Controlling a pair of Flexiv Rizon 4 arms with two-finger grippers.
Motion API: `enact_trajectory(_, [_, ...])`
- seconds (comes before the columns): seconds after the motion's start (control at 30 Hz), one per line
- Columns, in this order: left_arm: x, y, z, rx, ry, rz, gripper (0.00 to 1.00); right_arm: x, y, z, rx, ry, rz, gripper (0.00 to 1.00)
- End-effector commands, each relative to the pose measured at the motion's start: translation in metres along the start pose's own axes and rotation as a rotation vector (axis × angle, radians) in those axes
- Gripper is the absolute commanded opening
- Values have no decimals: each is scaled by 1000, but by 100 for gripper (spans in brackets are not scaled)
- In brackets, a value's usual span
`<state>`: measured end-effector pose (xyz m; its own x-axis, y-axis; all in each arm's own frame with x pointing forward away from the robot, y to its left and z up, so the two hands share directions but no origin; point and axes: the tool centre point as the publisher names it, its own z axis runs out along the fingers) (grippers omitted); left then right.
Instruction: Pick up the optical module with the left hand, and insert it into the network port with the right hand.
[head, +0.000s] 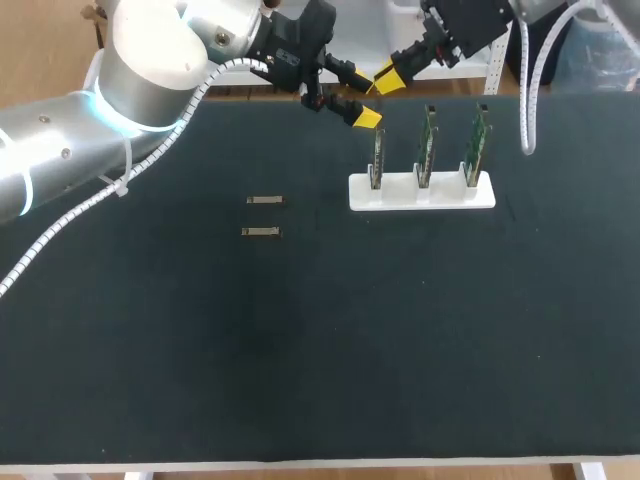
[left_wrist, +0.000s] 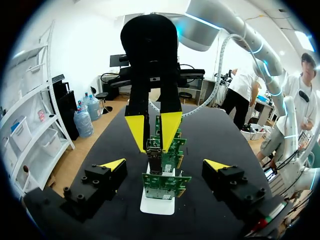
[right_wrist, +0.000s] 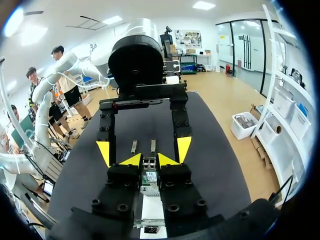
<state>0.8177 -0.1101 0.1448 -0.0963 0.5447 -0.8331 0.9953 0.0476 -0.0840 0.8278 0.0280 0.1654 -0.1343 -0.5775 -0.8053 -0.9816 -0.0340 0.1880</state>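
Black table (head: 320, 350) holds optical modules (head: 262, 231) and a white stand (head: 421, 193).

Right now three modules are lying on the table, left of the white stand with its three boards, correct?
No: two modules lie on the table, not three, left of the white stand with its three boards. The head view shows it.

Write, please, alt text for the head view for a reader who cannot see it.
Two robot arms meet above the far edge of a dark table, the left gripper open close to the right gripper. Nearer, a white holder carries three upright green circuit boards, and two small optical modules lie flat to its left.
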Motion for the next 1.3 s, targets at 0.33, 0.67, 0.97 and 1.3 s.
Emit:
enact_trajectory(0.33, [0, 0, 0, -1, 1, 1, 100, 2, -7, 1, -333, 1, 5, 0])
enact_trajectory(0.67, [0, 0, 0, -1, 1, 1, 100, 1, -7, 0, -321, -2, 4, 100])
enact_trajectory(0.97, [0, 0, 0, -1, 1, 1, 100, 0, -8, -3, -309, -9, 8, 100])
enact_trajectory(1.3, [0, 0, 0, -1, 1, 1, 100, -8, -13, -16, -282, -82, 47, 100])
